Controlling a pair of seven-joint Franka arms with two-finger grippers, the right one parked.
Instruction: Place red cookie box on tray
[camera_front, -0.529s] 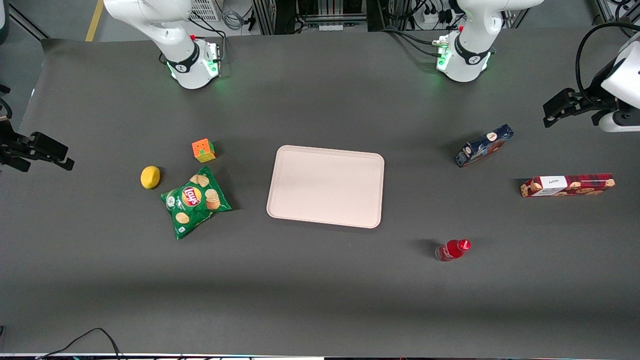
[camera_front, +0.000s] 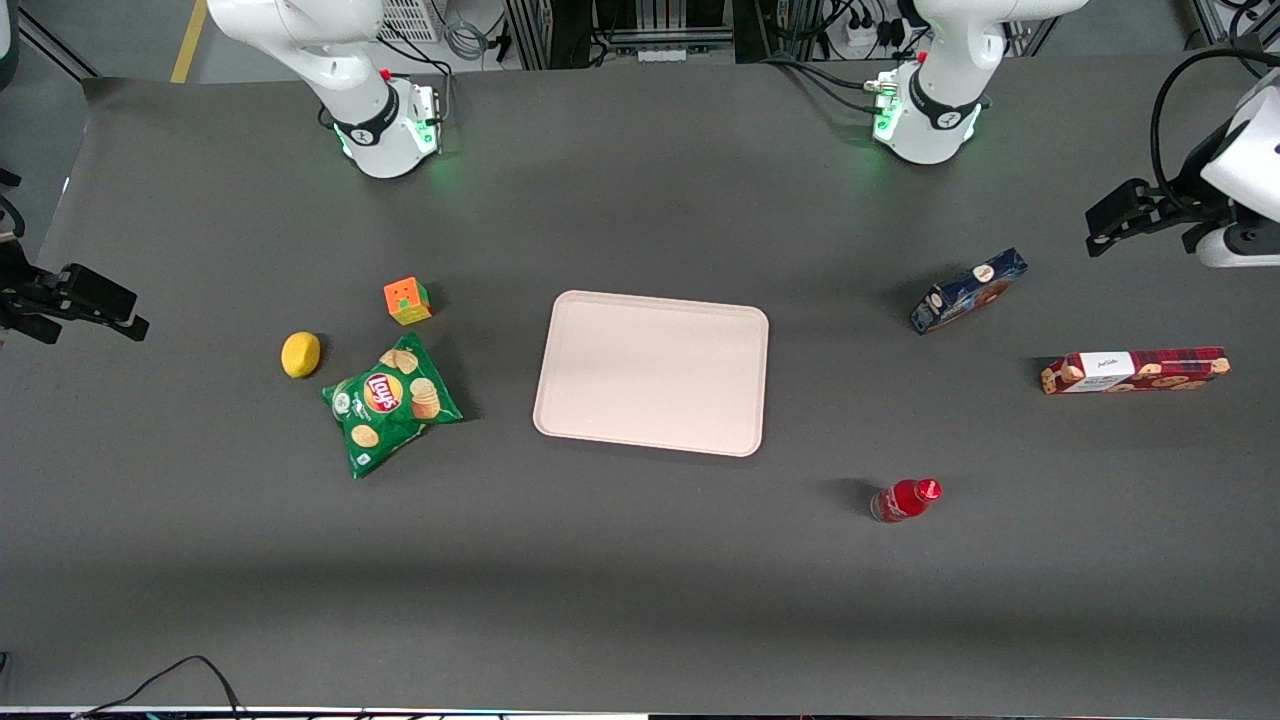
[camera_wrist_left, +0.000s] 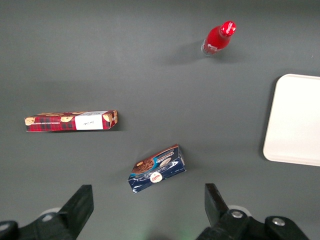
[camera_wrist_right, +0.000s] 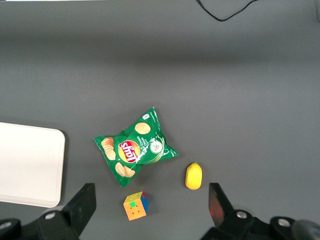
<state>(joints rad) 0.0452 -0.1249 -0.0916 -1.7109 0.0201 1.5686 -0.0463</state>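
The red cookie box (camera_front: 1135, 371) lies flat on the dark table toward the working arm's end, a long slim plaid carton with a white label; the left wrist view also shows this box (camera_wrist_left: 71, 121). The pale pink tray (camera_front: 650, 372) rests bare at the table's middle, and an edge of the tray (camera_wrist_left: 295, 120) shows in the wrist view. My gripper (camera_front: 1100, 232) hangs above the table near the working arm's end, farther from the front camera than the red box. The gripper (camera_wrist_left: 148, 202) is open, with nothing between its fingers (camera_wrist_left: 82, 202).
A dark blue cookie box (camera_front: 968, 291) lies between the tray and my gripper. A small red bottle (camera_front: 906, 499) lies nearer the front camera. Toward the parked arm's end sit a green chip bag (camera_front: 391, 403), a lemon (camera_front: 300, 354) and a colour cube (camera_front: 407, 300).
My gripper and wrist have shifted very slightly. The boxes, bottle and tray lie where they were.
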